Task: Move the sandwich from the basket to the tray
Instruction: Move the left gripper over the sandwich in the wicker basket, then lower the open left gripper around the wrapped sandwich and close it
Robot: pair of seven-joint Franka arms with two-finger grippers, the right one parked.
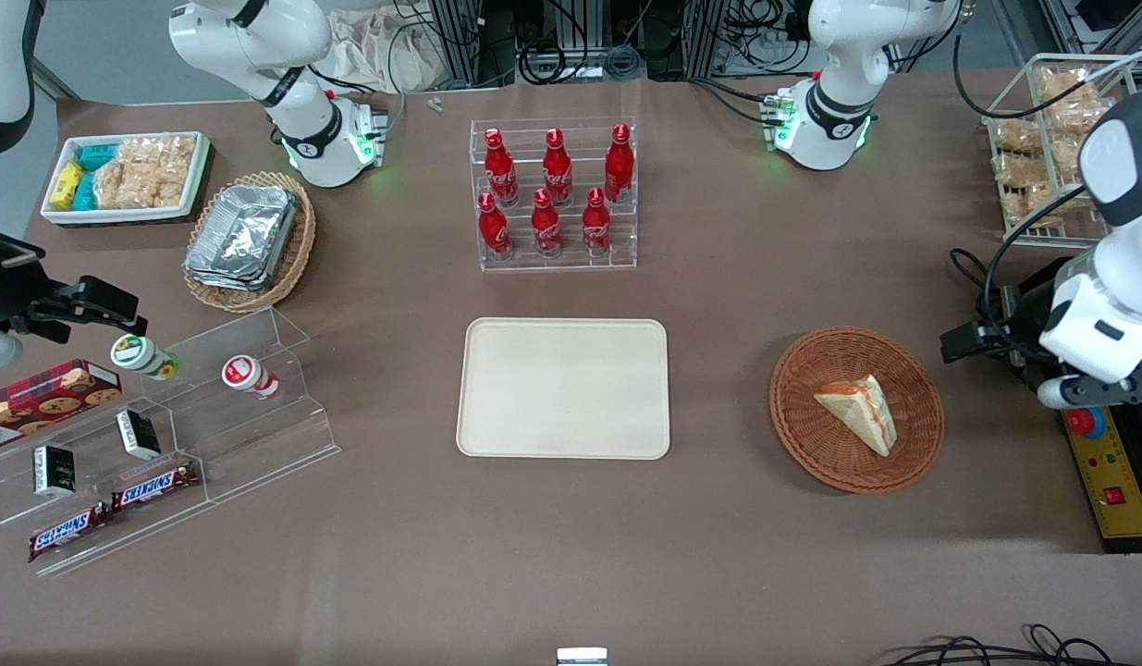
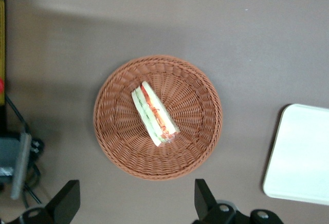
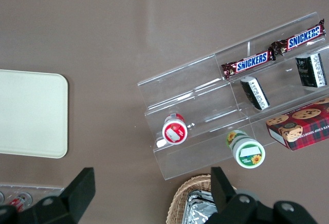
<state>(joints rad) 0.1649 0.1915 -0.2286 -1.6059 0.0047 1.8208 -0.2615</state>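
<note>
The sandwich (image 1: 857, 412) (image 2: 154, 113), a pale bread wedge with red and green filling along its edge, lies in the middle of the round reddish-brown basket (image 1: 792, 435) (image 2: 195, 147). The cream tray (image 1: 561, 388) (image 2: 303, 157) (image 3: 31, 113) lies flat beside the basket, toward the parked arm's end, with nothing on it. My gripper (image 1: 963, 340) (image 2: 136, 203) hangs high above the table, just off the basket's rim toward the working arm's end. Its two black fingers stand wide apart with only bare table between them, touching nothing.
A clear rack of red bottles (image 1: 554, 190) stands farther from the front camera than the tray. A yellow control box (image 1: 1111, 481) and a wire rack of snack bags (image 1: 1042, 139) are at the working arm's end. A clear stand with snacks (image 1: 164, 435) and a foil-container basket (image 1: 247, 240) are at the parked arm's end.
</note>
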